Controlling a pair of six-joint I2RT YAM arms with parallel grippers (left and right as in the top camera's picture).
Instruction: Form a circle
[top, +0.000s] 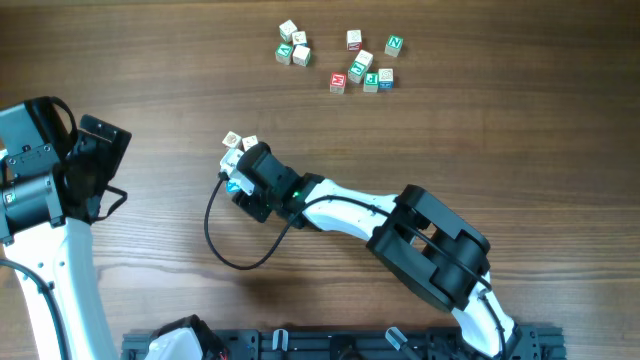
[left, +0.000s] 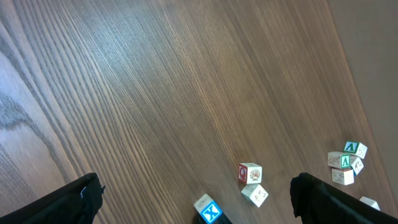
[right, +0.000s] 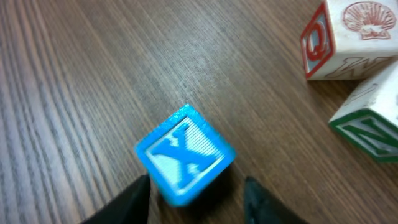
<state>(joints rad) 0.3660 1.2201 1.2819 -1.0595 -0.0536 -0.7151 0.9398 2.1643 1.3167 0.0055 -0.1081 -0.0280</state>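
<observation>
A blue-faced cube with a white X (right: 185, 152) lies on the wood just ahead of my right gripper (right: 196, 193). Its fingers stand either side of the cube's near corner, open, with a gap at the right finger. From above, the right gripper (top: 238, 185) sits mid-table over the blue cube (top: 236, 186). Two pale cubes (top: 232, 141) (top: 250, 145) lie just beyond it; up close one shows a red Q and a shell (right: 348, 37), the other a green letter (right: 370, 124). My left gripper (top: 100, 165) hangs wide open at the far left, holding nothing. The blue cube (left: 210, 211) shows low in its view.
Several more letter cubes lie in two loose groups at the far side (top: 293, 45) (top: 365, 65). The right arm's black cable (top: 225, 245) loops over the table near its wrist. A dark rail (top: 400, 345) runs along the front edge.
</observation>
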